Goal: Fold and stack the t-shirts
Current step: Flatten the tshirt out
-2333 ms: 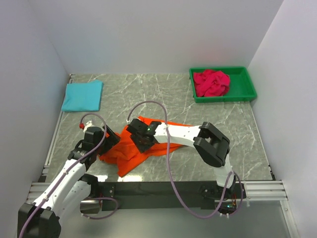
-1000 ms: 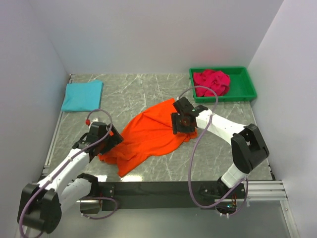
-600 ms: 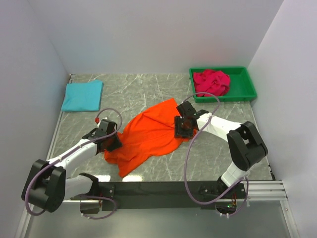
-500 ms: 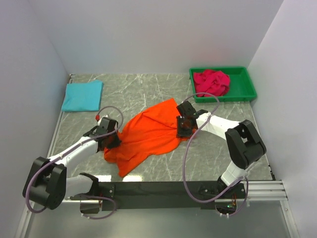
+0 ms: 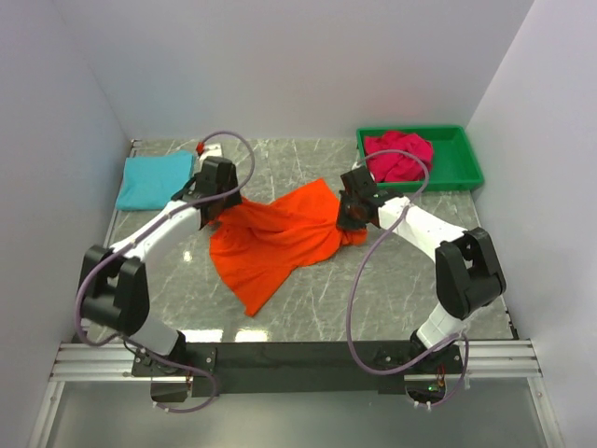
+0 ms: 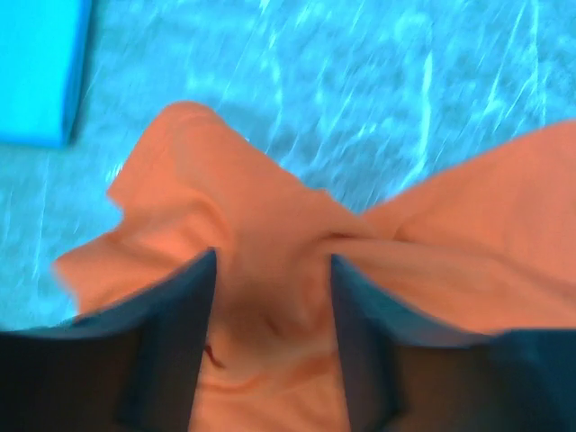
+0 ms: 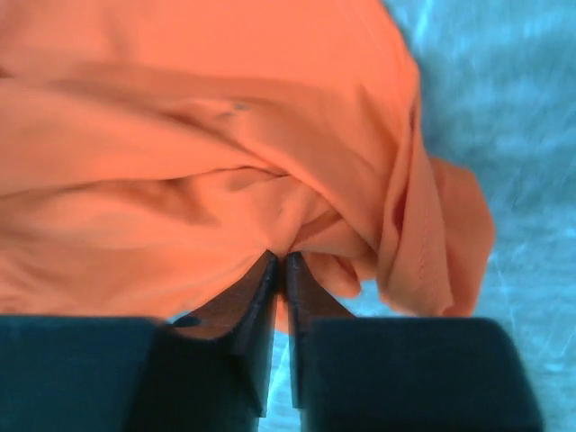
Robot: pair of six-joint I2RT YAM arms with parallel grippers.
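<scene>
Orange t-shirt point(image 5: 275, 241): lying rumpled and part spread, a gripper at either side. Right gripper point(image 7: 279, 270), at the shirt's right edge: jaws all but closed, pinching a gathered fold of it; left gripper point(image 6: 270, 306), at its upper left corner: jaws about half apart with a ridge of the cloth between them, whether clamped cannot be told. Turquoise t-shirt point(image 5: 156, 180), folded flat, well left of the orange one; crimson t-shirt point(image 5: 396, 154) heaped in the green bin point(image 5: 466, 175) beyond its right side.

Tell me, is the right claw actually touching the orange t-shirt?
Touching. The right wrist view shows the right gripper shut on a pinched fold of the orange t-shirt.
</scene>
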